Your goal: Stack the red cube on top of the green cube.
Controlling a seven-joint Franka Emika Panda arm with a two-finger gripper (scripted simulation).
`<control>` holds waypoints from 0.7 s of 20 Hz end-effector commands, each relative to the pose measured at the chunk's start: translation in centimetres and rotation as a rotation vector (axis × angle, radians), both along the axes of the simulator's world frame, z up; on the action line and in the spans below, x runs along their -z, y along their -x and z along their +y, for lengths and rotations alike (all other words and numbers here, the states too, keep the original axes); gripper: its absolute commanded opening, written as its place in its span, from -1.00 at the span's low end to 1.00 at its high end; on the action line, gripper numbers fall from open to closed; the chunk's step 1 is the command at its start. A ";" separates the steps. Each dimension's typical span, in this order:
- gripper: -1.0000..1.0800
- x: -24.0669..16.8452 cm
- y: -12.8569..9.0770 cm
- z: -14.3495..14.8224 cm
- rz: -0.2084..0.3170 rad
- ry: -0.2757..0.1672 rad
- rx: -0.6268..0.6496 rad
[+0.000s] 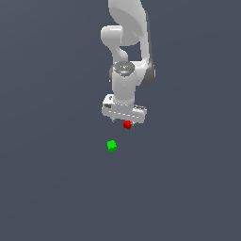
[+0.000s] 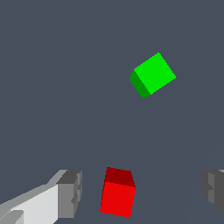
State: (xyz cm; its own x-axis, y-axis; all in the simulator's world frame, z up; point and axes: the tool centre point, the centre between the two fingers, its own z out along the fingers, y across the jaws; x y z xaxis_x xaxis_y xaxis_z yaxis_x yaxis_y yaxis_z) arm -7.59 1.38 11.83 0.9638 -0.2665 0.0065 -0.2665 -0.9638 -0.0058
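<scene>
Here, the red cube (image 2: 117,197) sits on the grey desk (image 1: 47,188) between the tool's (image 2: 142,192) spread fingers (image 2: 70,192), untouched on either side, as only the wrist view shows. The exterior view shows the white arm (image 1: 127,56) upright over it, the green cube (image 1: 112,146) near but apart.

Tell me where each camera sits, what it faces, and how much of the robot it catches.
Exterior view: off the arm, facing the white arm and its tool, above the red cube and green cube.
Wrist view: on the wrist, looking past the open fingers at the red cube between them.
Shared: both cubes and the tool.
</scene>
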 end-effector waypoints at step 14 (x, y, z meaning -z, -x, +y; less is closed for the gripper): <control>0.92 4.7 6.1 2.9 0.008 0.004 0.179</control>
State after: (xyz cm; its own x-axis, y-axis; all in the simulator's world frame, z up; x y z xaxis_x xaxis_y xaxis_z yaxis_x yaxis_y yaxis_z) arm -13.37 4.10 7.36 0.9055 -0.4243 0.0000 -0.4243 -0.9055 0.0002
